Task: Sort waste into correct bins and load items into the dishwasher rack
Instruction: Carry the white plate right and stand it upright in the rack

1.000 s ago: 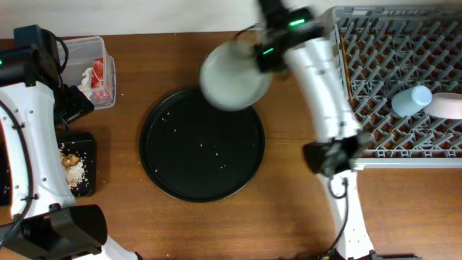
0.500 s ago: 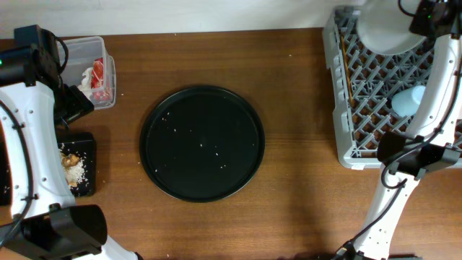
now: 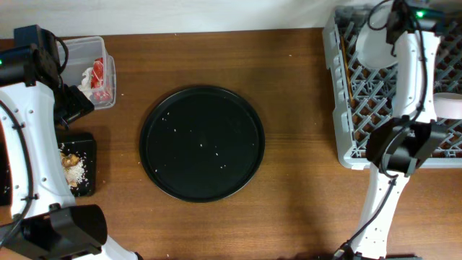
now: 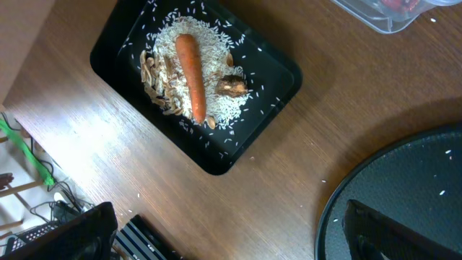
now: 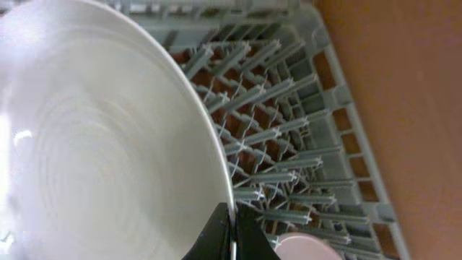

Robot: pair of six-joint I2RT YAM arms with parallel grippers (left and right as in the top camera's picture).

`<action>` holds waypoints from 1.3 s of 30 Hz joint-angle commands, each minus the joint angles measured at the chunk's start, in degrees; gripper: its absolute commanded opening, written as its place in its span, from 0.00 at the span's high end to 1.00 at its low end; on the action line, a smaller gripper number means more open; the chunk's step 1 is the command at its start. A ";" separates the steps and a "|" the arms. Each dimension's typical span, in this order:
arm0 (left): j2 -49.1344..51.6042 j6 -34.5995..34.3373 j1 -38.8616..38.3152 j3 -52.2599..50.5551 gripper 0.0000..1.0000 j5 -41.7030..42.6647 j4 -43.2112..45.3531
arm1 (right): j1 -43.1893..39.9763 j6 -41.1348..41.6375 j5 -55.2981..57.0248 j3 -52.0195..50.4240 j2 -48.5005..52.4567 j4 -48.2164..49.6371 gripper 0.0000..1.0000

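Observation:
My right gripper (image 5: 232, 217) is shut on the rim of the white plate (image 5: 94, 144). It holds the plate tilted on edge over the far left part of the grey dishwasher rack (image 5: 289, 144). From overhead the plate (image 3: 372, 47) shows above the rack (image 3: 339, 108), beside the right arm. My left gripper (image 4: 231, 238) hangs open and empty above the table, near the flat black tray (image 4: 278, 76). That tray holds the orange carrot (image 4: 191, 76) on pale rice (image 4: 216, 108). The clear tub (image 3: 101, 43) contains the red wrapper (image 3: 102, 78) and white tissue (image 3: 88, 78). The cup is hidden by the right arm.
A large round black tray (image 3: 202, 143) speckled with rice grains lies mid-table, and its edge shows under the left gripper (image 4: 404, 188). A pale round object (image 3: 447, 107) rests in the rack at the right edge. Cables and a dark box sit off the table's left edge (image 4: 43, 209).
The right arm has carried the plate from above the round tray rightward to the rack's far left corner and tipped it on edge. The left arm has stayed still.

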 commanded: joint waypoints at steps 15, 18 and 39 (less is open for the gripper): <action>-0.74 -0.68 0.35 0.15 0.01 -0.17 -0.07 | 6.84 38.01 -7.61 0.81 -15.96 -18.45 0.02; -0.74 -0.68 0.35 0.15 0.01 -0.17 -0.07 | 6.71 44.92 -10.32 0.81 -20.52 -30.14 0.02; -0.74 -0.68 0.35 0.15 0.01 -0.17 -0.07 | 15.82 33.68 -24.20 -29.40 -58.88 -37.77 0.00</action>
